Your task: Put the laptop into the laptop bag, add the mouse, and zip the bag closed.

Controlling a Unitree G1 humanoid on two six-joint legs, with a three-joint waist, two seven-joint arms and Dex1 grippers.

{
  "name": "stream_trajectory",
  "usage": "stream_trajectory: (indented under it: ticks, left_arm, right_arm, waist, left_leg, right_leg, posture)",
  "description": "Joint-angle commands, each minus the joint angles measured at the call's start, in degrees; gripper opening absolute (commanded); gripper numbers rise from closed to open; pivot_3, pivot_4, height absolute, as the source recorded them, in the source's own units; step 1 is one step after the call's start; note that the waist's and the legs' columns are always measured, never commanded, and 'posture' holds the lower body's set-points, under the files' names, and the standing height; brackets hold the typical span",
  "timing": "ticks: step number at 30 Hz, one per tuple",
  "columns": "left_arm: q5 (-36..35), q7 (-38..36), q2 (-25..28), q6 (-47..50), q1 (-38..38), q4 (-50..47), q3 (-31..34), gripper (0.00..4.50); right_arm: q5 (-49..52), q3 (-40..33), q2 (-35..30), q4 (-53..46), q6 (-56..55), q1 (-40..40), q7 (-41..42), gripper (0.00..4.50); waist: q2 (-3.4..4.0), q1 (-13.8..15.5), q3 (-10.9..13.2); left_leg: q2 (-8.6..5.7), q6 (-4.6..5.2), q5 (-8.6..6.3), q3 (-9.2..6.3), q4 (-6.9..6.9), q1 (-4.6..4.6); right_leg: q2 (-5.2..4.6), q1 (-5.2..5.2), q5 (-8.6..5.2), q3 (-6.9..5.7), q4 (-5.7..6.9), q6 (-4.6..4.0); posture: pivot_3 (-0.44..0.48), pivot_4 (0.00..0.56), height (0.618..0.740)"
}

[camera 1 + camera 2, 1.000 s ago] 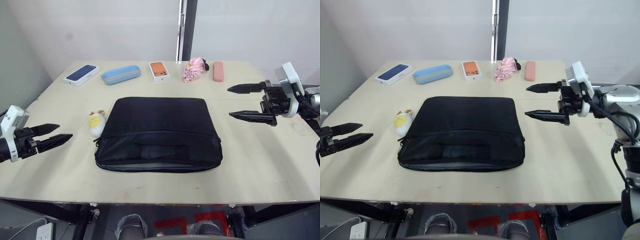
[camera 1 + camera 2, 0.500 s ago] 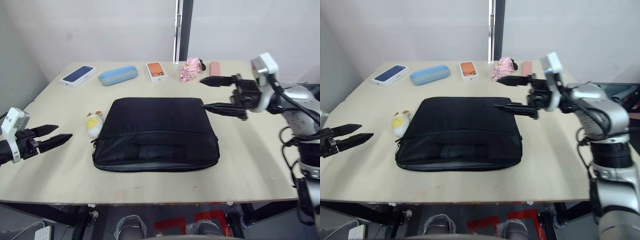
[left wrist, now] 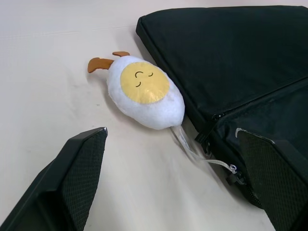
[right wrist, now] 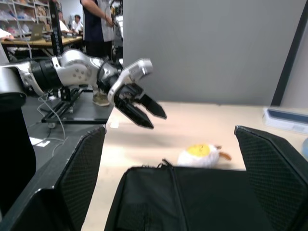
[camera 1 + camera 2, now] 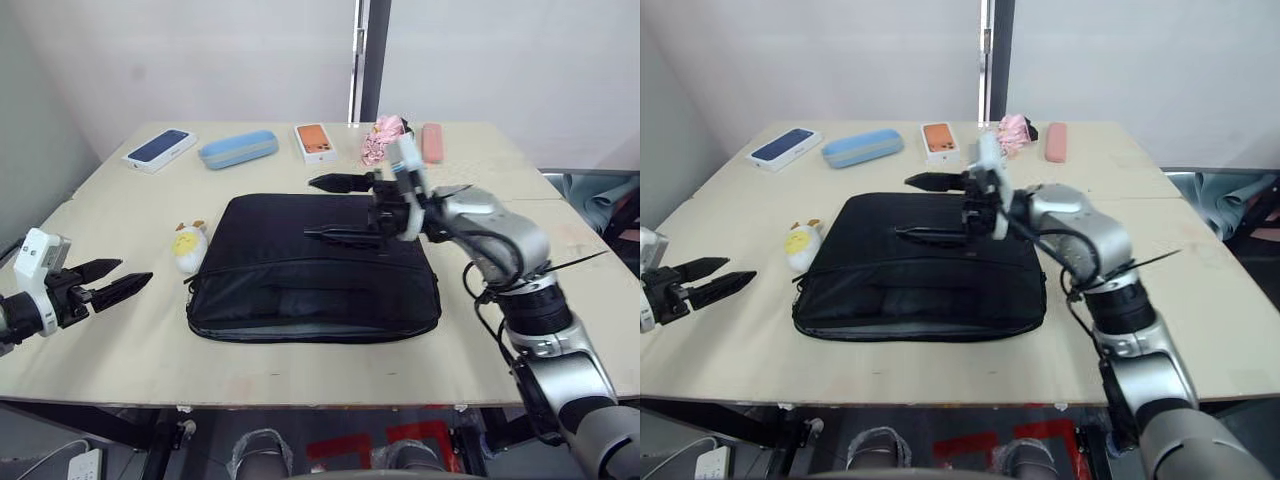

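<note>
Directly beneath the right claw (image 5: 330, 209), fingers spread wide and empty, lies the bag (image 5: 315, 270), long axis across the table (image 5: 520, 300); the left claw (image 5: 112, 282), also spread, hovers well beside it.

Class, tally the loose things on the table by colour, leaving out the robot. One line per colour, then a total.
Black: 1, the bag
Blue: 2, the phone box and the oval case
Orange: 1, the second box
Pink: 2, the cloth bundle and the flat case
White-yellow: 1, the egg charm
Total: 7
</note>
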Motion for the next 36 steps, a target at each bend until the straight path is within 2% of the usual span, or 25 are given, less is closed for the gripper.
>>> stream_trajectory:
  ticks: [1,6,11,13,19,28,31,36]
  left_arm:
    - [-0.92,1.01,0.16,0.00,-1.17,-1.32,1.71,4.50]
    - [-1.27,1.78,-0.29,0.29,-1.86,-1.85,1.00,4.50]
    - [-1.28,1.87,-0.36,0.28,-2.00,-1.96,0.68,4.50]
    - [-1.24,1.87,-0.26,0.22,-2.10,-1.82,0.68,4.50]
    - [-1.16,2.03,-0.26,0.28,-2.00,-2.16,0.73,4.50]
    - [-1.47,2.18,-0.14,1.63,-1.09,-3.10,1.05,4.50]
    - [-2.49,2.67,-0.02,3.57,-3.16,-2.04,0.62,4.50]
    - [-2.07,6.10,-1.34,6.58,-9.77,2.62,-2.50,4.50]
  right_arm:
    - [-2.79,2.38,2.54,1.42,-3.70,0.35,0.35,3.96]
    - [-8.88,6.99,4.14,5.82,-11.95,3.72,3.29,2.20]
    - [-15.69,10.85,7.18,15.64,-21.57,5.22,5.57,0.40]
    - [-17.06,11.41,8.40,19.03,-24.03,5.33,6.08,0.03]
    - [-20.62,11.31,12.99,29.97,-29.54,4.82,6.39,0.03]
    - [-32.11,15.21,13.18,42.95,-38.16,6.01,3.65,0.03]
    - [-33.59,15.22,12.60,44.35,-39.49,6.49,3.27,0.03]
    - [-34.13,14.79,12.28,44.87,-40.15,6.47,3.40,0.03]
  waist:
    - [0.00,0.00,0.00]
    - [-0.13,0.10,-0.08]
    - [-0.13,-0.51,-0.07]
    - [-0.15,-0.65,-0.08]
    - [-0.19,-1.27,-0.11]
    - [-0.37,-1.94,-0.32]
    - [-0.27,-1.86,-0.39]
    - [-0.39,-1.11,-0.74]
  left_leg:
    - [0.00,0.00,0.00,0.00,0.00,-0.01]
    - [0.00,0.00,0.00,-0.07,0.00,-0.09]
    - [0.00,-0.01,0.00,-0.11,0.07,-0.09]
    - [0.00,-0.01,0.00,-0.11,0.08,-0.10]
    - [0.00,0.00,0.00,-0.15,0.09,-0.13]
    - [0.00,-0.01,-0.01,-0.17,0.14,0.24]
    - [0.00,-0.04,-0.04,-0.13,0.10,0.77]
    - [-0.01,-0.04,-0.04,-0.20,0.13,0.92]
  right_leg:
    - [0.00,0.00,0.00,0.00,-0.01,0.00]
    - [0.00,-0.01,0.00,-0.08,-0.05,0.00]
    - [-0.01,-0.02,0.00,-0.09,0.07,0.00]
    - [-0.01,-0.02,0.00,-0.08,0.05,0.00]
    - [-0.01,-0.02,0.00,-0.14,0.05,-0.01]
    - [-0.02,0.29,0.01,-0.12,0.15,-0.05]
    - [-0.03,0.76,-0.02,-0.05,0.16,-0.07]
    - [-0.04,0.86,0.02,-0.07,0.40,-0.14]
  posture:
    - [0.000,0.150,0.740]
    - [0.000,0.150,0.740]
    - [0.000,0.150,0.740]
    - [0.000,0.150,0.740]
    - [0.000,0.150,0.740]
    - [0.000,0.150,0.740]
    - [0.000,0.150,0.740]
    - [0.000,0.150,0.740]
